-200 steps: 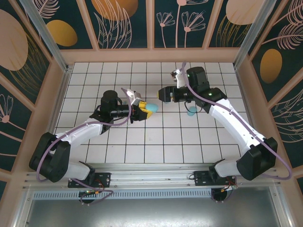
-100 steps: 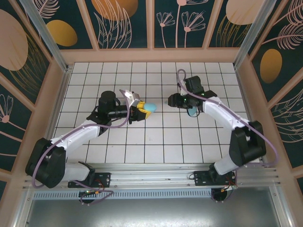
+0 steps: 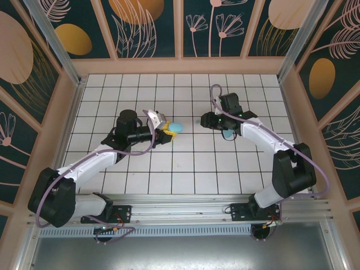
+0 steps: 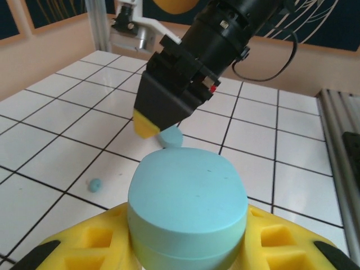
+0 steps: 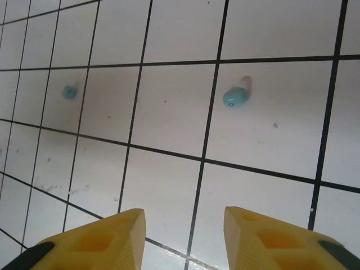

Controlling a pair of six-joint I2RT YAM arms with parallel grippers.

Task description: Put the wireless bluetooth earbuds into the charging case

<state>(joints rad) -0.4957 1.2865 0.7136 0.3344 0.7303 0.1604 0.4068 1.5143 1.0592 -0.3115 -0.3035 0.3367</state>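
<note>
Pinching a light-blue charging case (image 4: 188, 208) between its yellow fingers (image 4: 90, 236), the left tool (image 3: 169, 128) holds it facing the right tool (image 5: 183, 216). We see the right tool spread, nothing between its fingers, low over the white-tiled desk (image 3: 185, 163). One earbud (image 5: 235, 97) lies loose on the desk just ahead of the right tool. A second earbud (image 5: 70, 91) lies further to that tool's left, well apart from the first. A second case (image 4: 170, 136) sits on the desk just beside the right tool's tip.
</note>
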